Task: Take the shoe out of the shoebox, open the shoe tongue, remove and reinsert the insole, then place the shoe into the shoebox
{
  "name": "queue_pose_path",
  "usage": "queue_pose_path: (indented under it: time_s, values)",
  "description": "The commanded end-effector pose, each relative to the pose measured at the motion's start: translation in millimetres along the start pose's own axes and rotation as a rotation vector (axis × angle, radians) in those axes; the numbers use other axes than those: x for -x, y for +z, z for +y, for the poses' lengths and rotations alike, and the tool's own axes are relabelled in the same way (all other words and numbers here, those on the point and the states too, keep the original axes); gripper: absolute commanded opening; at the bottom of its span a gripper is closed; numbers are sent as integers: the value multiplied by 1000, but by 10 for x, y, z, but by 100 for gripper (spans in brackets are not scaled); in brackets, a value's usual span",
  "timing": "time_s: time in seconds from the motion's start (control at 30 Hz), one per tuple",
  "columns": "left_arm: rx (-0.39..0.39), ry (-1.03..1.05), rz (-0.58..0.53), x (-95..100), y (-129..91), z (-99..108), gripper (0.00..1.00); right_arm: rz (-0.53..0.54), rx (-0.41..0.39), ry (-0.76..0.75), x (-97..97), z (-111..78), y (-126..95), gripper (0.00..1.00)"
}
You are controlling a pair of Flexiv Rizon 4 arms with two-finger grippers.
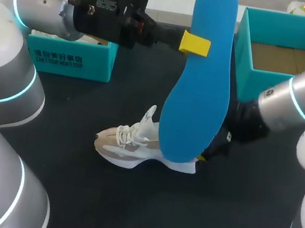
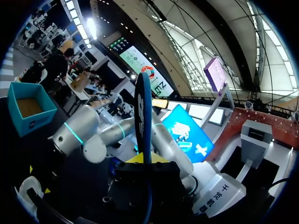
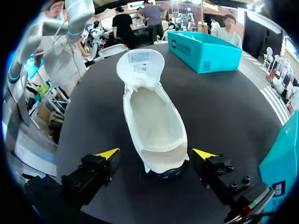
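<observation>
My left gripper [image 1: 195, 43] is shut on a blue insole [image 1: 197, 92] and holds it upright, high above the table. In the left wrist view the insole [image 2: 143, 112] stands edge-on between the yellow tips of that gripper [image 2: 143, 159]. A white and beige shoe [image 1: 129, 143] lies on the black table, its heel hidden behind the insole. In the right wrist view the shoe [image 3: 152, 119] is empty, its tongue folded forward. My right gripper [image 3: 156, 154] is open, one finger on each side of the heel with a gap on both sides.
The open teal shoebox [image 1: 245, 39] stands at the back right, and its corner [image 3: 285, 158] is close beside the right gripper. A second open teal box stands at the back left, beyond the shoe's toe [image 3: 205, 49].
</observation>
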State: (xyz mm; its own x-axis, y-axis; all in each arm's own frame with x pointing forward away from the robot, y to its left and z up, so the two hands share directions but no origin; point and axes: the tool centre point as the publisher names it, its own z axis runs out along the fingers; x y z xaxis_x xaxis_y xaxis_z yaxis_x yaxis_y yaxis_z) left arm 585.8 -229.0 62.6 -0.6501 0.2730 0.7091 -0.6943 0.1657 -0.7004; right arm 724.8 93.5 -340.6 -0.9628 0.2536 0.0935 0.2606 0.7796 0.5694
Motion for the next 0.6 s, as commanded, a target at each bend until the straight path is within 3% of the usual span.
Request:
queue_pose_path:
  time_s: [0.03, 0.2, 0.4, 0.6]
  values:
    - [0, 1, 0, 11, 11, 11, 0, 11, -163, -46, 25, 84, -30, 100]
    - [0, 1, 0, 11, 11, 11, 0, 48, -303, -104, 35, 192, -105, 100]
    - [0, 1, 0, 11, 11, 11, 0, 48, -372, -118, 37, 254, -119, 100]
    - [0, 1, 0, 11, 11, 11, 0, -27, -428, -159, 22, 297, -126, 100]
